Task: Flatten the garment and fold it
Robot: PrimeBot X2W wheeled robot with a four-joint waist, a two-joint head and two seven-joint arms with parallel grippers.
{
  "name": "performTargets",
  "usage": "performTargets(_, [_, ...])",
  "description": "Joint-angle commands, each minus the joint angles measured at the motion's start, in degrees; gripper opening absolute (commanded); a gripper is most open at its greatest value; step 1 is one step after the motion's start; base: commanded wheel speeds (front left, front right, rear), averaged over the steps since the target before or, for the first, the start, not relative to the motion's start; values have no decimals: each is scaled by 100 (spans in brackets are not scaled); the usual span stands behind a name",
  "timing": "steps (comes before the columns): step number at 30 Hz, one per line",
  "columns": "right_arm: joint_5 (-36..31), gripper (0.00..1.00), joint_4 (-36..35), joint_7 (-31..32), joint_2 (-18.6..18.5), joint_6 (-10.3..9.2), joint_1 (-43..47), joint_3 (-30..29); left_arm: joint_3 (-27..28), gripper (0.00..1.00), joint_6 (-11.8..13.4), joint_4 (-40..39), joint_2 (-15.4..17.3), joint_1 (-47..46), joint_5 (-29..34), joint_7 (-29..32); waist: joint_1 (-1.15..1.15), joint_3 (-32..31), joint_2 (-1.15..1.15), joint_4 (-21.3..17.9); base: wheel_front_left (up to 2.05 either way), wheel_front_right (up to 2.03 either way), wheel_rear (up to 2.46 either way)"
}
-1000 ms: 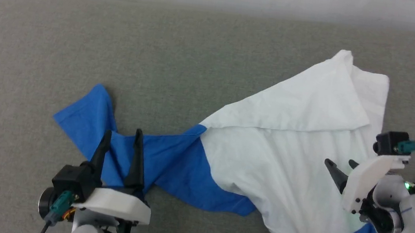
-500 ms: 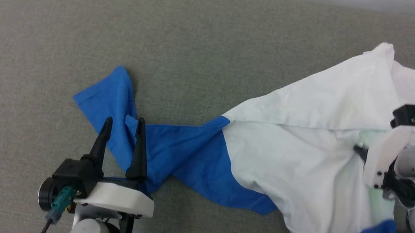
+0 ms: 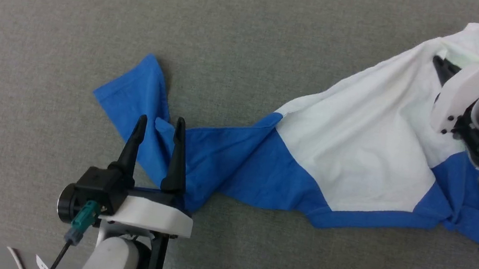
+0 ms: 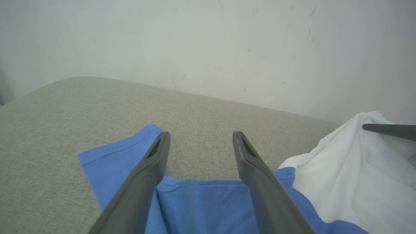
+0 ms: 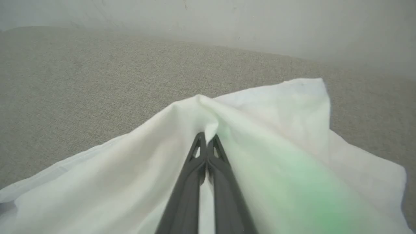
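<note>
Left gripper (image 3: pixel 162 118), fingers spread, sits over the blue sleeve (image 3: pixel 134 94) near the grey fabric surface's (image 3: pixel 233 37) front edge. Shirt (image 3: pixel 358 135) sprawls crumpled from centre to right edge. Right gripper (image 3: pixel 439 63), fingers pressed together, pinches its white fold (image 5: pixel 208 107).

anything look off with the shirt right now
The garment is not flat: its blue sleeve by the left end effector is twisted and folded over, and white cloth rises in a bunched peak where the right end effector is shut on it. No damage visible.
</note>
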Motion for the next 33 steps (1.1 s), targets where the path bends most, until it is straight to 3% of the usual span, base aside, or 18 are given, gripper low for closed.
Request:
performTargets(1, [4,100,118,-177,83,-11,45,83,-8,100,21,-10,-3,-90,-17,-27,-1,72,0,51,0,0,0])
performTargets(4, [29,100,201,-509,120,-11,143,136,-13,100,39,18,-3,-91,-23,-27,-1,27,0,17,0,0,0])
performTargets(10, [-136,100,201,-1978,105,-11,658,291,65,100,22,189,-3,44,39,-27,-1,-389,0,-212,0,0,0])
performTargets(13, [-247,100,16,-2375,140,-11,991,261,171,100,-7,281,-3,189,105,-27,-1,-671,0,-395,0,0,0])
performTargets(19, [-577,100,-1144,-2469,222,-11,1995,-324,347,100,-127,462,-2,495,180,-27,-1,-1153,0,-706,0,0,0])
performTargets(24, [-990,100,-2273,-2471,499,-11,3268,-895,394,100,-264,573,22,687,237,-27,-1,-1424,0,-884,0,0,0])
performTargets(29, [-1347,100,-3240,-2245,889,-11,4412,-1296,297,100,-507,699,65,680,117,40,-1,-1547,0,-1058,0,0,0])
performTargets(33, [-1548,100,-4065,-1887,1208,-11,5139,-1518,56,100,-803,833,124,512,25,514,-1,-1596,0,-1210,0,0,0])
